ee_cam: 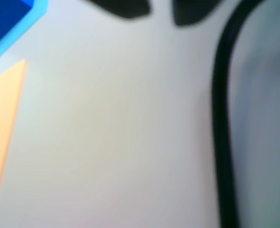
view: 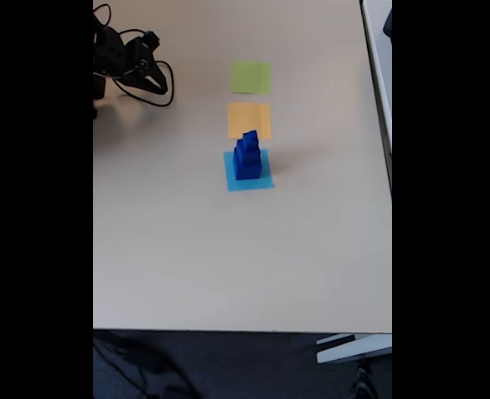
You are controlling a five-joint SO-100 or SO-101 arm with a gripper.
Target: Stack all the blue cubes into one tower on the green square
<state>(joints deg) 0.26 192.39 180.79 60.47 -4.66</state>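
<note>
In the fixed view the blue cubes stand piled as a stepped tower on the flat light-blue square, not on the green square, which lies bare at the far end of the row. My gripper hangs at the table's top left, well away from the tower, and holds nothing. The blurred wrist view catches a dark blue cube in its top left corner. The gripper appears there as two dark fingertips at the top edge, a narrow gap between them.
An orange square lies between the green and light-blue ones, and the orange square also appears at the left of the wrist view. A black cable loops near the arm. A dark seam runs along the table's right side.
</note>
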